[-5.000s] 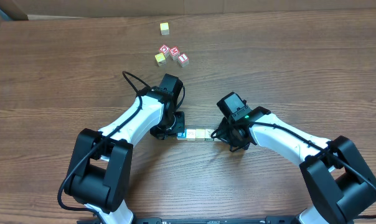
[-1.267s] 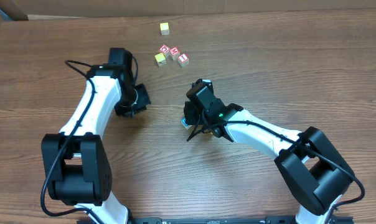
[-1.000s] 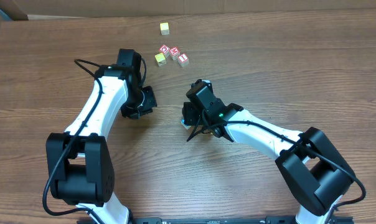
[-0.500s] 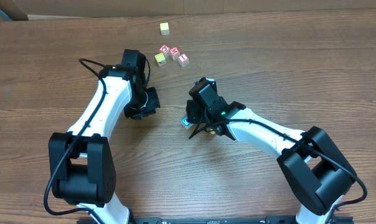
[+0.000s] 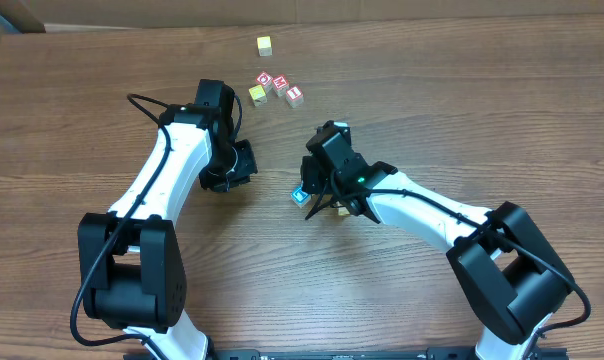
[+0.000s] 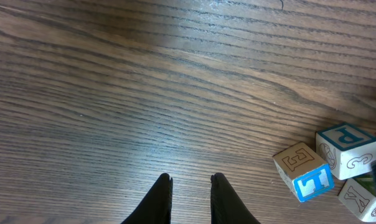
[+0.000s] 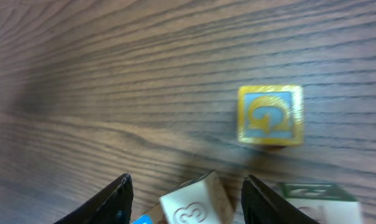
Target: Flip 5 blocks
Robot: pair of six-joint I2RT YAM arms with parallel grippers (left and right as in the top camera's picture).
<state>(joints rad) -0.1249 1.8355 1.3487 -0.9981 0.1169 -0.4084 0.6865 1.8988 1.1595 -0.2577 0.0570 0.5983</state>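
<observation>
Table [image 6: 144,93]: dark wood-grain surface, streaked, low satin sheen. Blocks [image 6: 303,171]: pale bare wood, matt, printed faces in blue, green, yellow. Left end effector [image 6: 190,198] fingers: black, smooth, plastic-looking. Arm shells [image 5: 172,170]: glossy white plastic, black joints.

Both arms have white, smooth links with black joints and big black bases at the bottom edge. A thin black cable makes a loop along the left arm [image 5: 172,170]. The right arm [image 5: 422,205] has a small green light on its black wrist part. The left gripper [image 6: 190,198] has two black, thin fingers with pointed ends. The right gripper [image 7: 185,198] also has black fingers, wider and curved.
</observation>
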